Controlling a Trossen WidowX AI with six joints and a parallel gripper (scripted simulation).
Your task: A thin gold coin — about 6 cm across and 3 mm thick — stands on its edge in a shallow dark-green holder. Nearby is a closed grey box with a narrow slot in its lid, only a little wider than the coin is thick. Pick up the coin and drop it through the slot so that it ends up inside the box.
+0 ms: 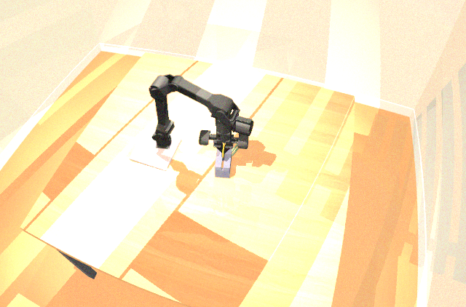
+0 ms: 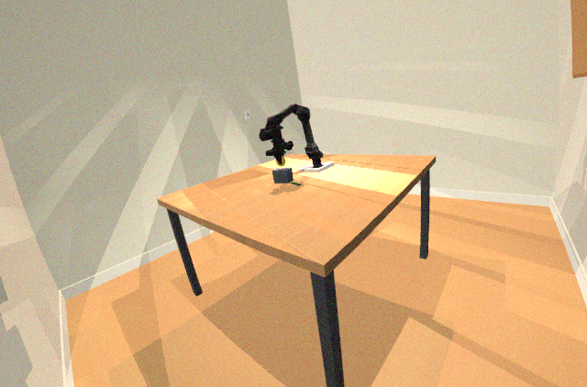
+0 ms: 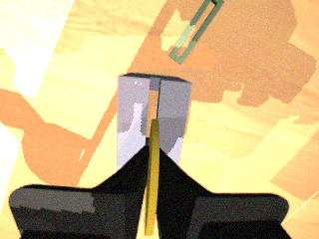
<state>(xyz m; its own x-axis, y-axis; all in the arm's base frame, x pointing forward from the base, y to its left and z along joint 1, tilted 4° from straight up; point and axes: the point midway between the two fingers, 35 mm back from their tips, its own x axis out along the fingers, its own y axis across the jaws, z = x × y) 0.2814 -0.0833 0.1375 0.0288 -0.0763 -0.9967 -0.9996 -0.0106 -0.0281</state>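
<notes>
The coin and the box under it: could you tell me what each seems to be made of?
The coin, pinched in the claw, looks like matte yellow metal, though it shows no shine. The box is flat pale grey, plastic or painted; the look leaves it open.

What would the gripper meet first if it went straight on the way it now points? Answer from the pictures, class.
Probably the grey box: the gripper, shut on the gold coin, points down at its lid, the coin edge roughly in line with the slot. Height above it is unclear.
</notes>
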